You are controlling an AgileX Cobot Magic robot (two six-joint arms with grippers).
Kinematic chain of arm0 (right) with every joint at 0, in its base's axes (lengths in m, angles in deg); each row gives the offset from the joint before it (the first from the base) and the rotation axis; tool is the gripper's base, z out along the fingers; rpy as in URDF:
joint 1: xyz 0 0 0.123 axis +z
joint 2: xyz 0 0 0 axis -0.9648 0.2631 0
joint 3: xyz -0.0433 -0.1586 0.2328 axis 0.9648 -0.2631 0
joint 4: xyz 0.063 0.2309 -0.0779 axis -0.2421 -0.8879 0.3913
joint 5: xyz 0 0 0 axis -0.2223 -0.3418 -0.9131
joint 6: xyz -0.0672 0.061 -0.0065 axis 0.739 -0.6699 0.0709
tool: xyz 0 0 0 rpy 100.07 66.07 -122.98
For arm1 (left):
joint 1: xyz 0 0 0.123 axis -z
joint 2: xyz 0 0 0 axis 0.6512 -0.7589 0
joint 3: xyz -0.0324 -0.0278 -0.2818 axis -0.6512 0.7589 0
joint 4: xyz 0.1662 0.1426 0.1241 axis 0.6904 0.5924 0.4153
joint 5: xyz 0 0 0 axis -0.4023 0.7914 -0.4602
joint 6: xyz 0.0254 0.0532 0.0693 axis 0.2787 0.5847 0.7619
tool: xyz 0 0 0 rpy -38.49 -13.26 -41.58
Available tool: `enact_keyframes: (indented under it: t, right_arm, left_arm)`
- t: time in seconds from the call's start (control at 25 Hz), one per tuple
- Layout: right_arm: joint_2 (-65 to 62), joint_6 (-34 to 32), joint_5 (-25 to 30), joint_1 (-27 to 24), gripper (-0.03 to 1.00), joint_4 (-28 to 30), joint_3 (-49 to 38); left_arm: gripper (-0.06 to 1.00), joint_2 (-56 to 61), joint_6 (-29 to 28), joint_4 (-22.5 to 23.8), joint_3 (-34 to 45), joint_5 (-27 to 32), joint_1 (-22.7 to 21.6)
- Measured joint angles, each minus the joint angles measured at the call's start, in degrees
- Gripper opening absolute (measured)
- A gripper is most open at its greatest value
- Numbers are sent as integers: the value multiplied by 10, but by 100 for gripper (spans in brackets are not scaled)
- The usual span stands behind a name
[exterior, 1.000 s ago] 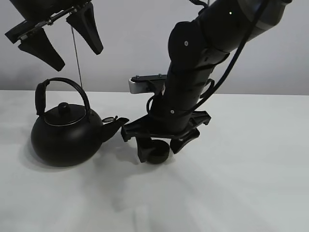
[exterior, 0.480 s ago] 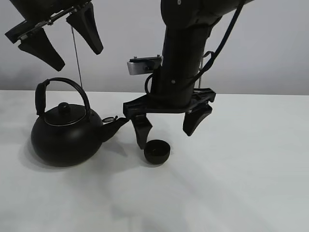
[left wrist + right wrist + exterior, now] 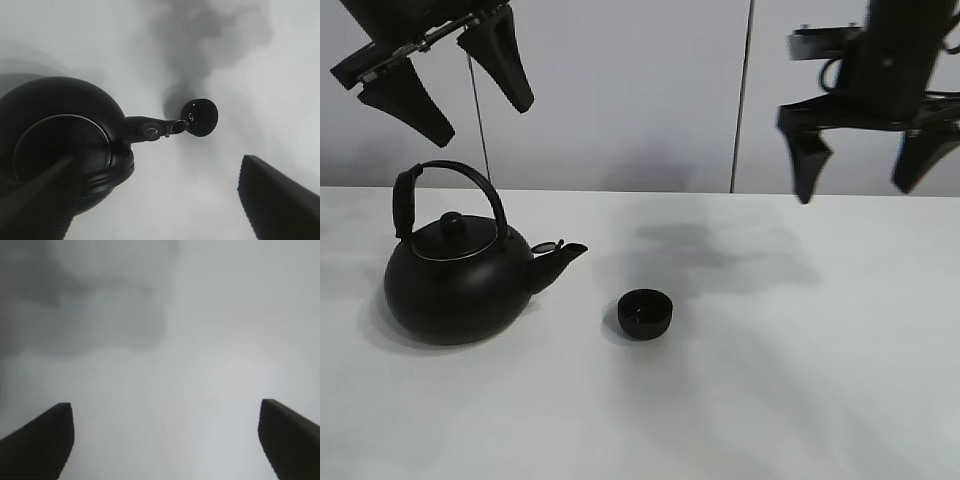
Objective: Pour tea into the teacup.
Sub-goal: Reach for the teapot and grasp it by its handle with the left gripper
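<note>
White table point(image 3: 800, 380) carries kettle point(image 3: 455, 280) and teacup point(image 3: 646, 313)

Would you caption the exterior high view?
Kettle and teacup apart on the table; left gripper and right gripper hang open.

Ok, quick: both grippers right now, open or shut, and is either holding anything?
Left gripper: open, holding nothing, raised above the kettle.
Right gripper: open, holding nothing, raised well clear of the teacup.
</note>
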Motion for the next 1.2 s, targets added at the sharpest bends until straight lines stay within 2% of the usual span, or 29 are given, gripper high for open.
enact_keyframes:
  t: [0.24,0.4,0.68,0.84,1.0,1.2]
  right_arm:
    - [-27,29,26,-168,69,1,0]
    - [-53,60,48,-222,68,-48,0]
    - [-152,72,101,-227,68,-90,0]
    - [-239,72,125,-227,64,-105,-6]
    - [-367,72,130,-227,60,-118,-53]
    - [-568,75,134,-227,60,-111,-162]
  left_arm:
    - [62,0,0,0,0,0,0]
    - [62,0,0,0,0,-1,0]
    - [62,0,0,0,0,-2,0]
    - [62,0,0,0,0,-2,0]
    - [62,0,0,0,0,-2,0]
    - [62,0,0,0,0,-2,0]
